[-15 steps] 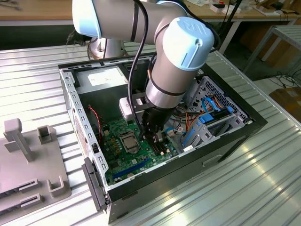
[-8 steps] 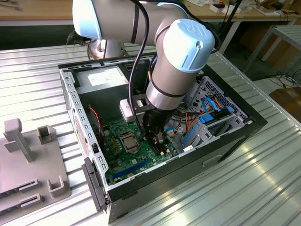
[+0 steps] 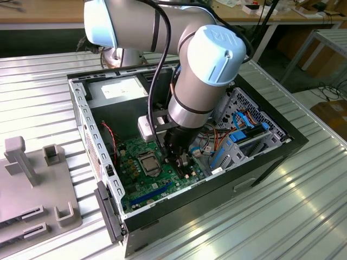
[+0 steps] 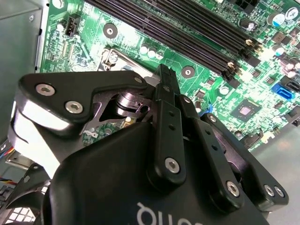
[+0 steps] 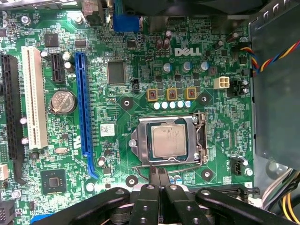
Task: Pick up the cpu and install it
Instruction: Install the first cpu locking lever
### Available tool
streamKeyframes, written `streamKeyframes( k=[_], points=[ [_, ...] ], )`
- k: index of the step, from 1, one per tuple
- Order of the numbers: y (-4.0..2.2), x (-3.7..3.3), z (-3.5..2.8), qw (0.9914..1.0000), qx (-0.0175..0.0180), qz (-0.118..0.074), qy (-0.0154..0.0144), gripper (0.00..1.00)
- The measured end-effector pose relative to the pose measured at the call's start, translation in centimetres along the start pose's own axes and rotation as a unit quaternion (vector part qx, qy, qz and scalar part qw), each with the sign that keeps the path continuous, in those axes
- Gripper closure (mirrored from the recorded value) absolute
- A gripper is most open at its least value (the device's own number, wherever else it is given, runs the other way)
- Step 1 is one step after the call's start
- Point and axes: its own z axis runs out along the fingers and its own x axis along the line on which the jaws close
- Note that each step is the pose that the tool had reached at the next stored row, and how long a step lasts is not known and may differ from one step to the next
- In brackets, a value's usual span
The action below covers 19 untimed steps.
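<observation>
Fingers pressed together, tips meeting with no gap and nothing held between them: gripper (image 5: 158, 172) at lower centre of the first wrist view, tips just beside the near edge of the socket frame (image 5: 202, 140). In the second wrist view the same closed fingers (image 4: 167, 101) run up the middle of the frame over the motherboard (image 4: 93, 47).

The cpu (image 5: 168, 141) lies flat inside the socket, silver-grey face up, centre-right of the first wrist view; apart from the fingertips. In the exterior view it sits at (image 3: 148, 162), centre of frame, just to the left of the gripper (image 3: 179, 162).

Blue expansion slot (image 5: 83, 108) and white slot (image 5: 34, 96) stand at left of the first wrist view, coin cell (image 5: 63, 101) between them. Black memory slots (image 4: 187, 33) cross the upper part of the second wrist view. Open computer case (image 3: 260, 162) rests on a ribbed metal table (image 3: 303, 216).
</observation>
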Motion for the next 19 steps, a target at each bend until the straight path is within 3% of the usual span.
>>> streamKeyframes(
  k=[19],
  points=[
    [-0.43,0.25,1.07,1.0,-0.0001,-0.001,0.0002,0.89]
  ],
)
